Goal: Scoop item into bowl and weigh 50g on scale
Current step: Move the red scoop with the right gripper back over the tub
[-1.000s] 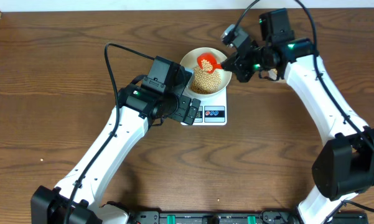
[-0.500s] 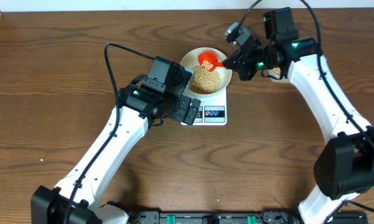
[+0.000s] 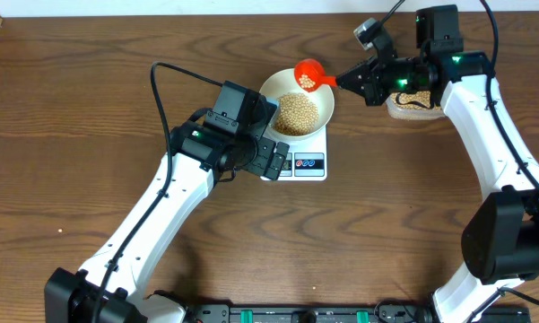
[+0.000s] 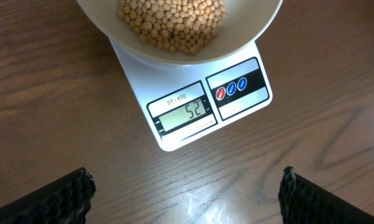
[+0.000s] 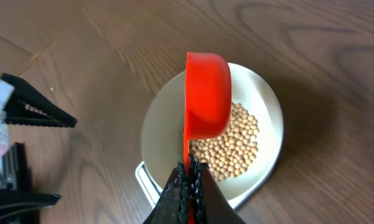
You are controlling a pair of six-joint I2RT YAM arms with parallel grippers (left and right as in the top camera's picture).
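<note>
The white bowl (image 3: 318, 94) sits on the white scale (image 3: 309, 166) and holds a heap of tan beans (image 3: 295, 112). The bowl (image 4: 261, 25), beans (image 4: 174, 22) and scale (image 4: 236, 115) show in the upper middle of the left wrist view; the LCD (image 4: 185, 113) reads 52. My right gripper (image 3: 352, 81) is shut on the handle of a red scoop (image 3: 308, 74), held above the bowl's far right rim with a few beans in it. In the right wrist view the scoop (image 5: 206, 93) hangs over the bowl (image 5: 155, 124). My left gripper (image 4: 185, 196) is open and empty over the table just in front of the scale.
A clear plastic tub (image 3: 412, 103) with beans stands at the back right, under the right arm. The left arm (image 3: 233, 135) sits close against the scale's left side.
My right gripper has lifted the red scoop up out of the bowl and drawn it back to the right. The left arm has not moved.
</note>
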